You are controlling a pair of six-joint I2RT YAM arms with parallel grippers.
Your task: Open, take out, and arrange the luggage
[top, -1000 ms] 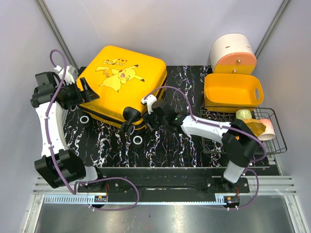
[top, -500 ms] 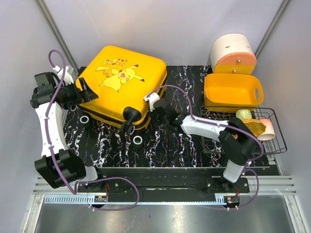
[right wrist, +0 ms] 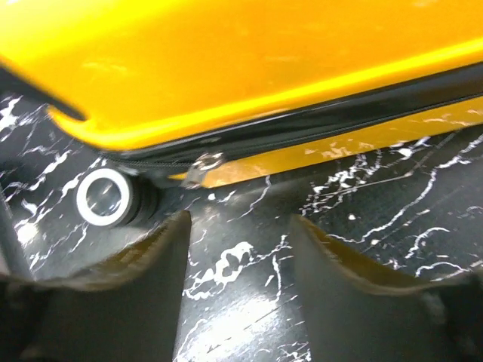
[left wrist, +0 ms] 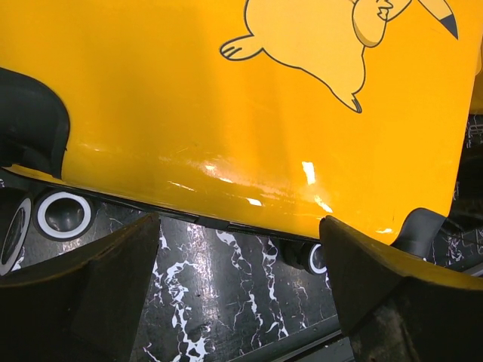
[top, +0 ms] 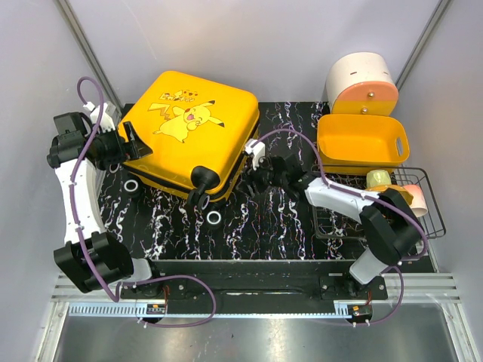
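Luggage (top: 189,124): yellow hard-shell case with a gripper at two of its sides.

- Left gripper (top: 130,143): fingers (left wrist: 83,294) spread wide with nothing between them. The tips sit over the case's near-left corner, higher than the dark seam.
- Right gripper (top: 249,179): fingers (right wrist: 136,286) partly apart and holding nothing, with bare table showing in the gap. The tips are near the case's right side, short of the black zip band.
- Zip pull (right wrist: 204,162): small metal tab hanging from the zip band, ahead of the right fingers.
- Wheel (right wrist: 102,197): black and white, just left of the pull.
- Case position: lies flat on the far-left part of the black marbled table (top: 287,226). The cartoon-print lid faces up, the shells are together, and the wheels are on its near side.
- Yellow basket (top: 362,143): far right.
- White-and-orange drum (top: 362,83): behind the basket.
- Wire basket (top: 423,226): near right.
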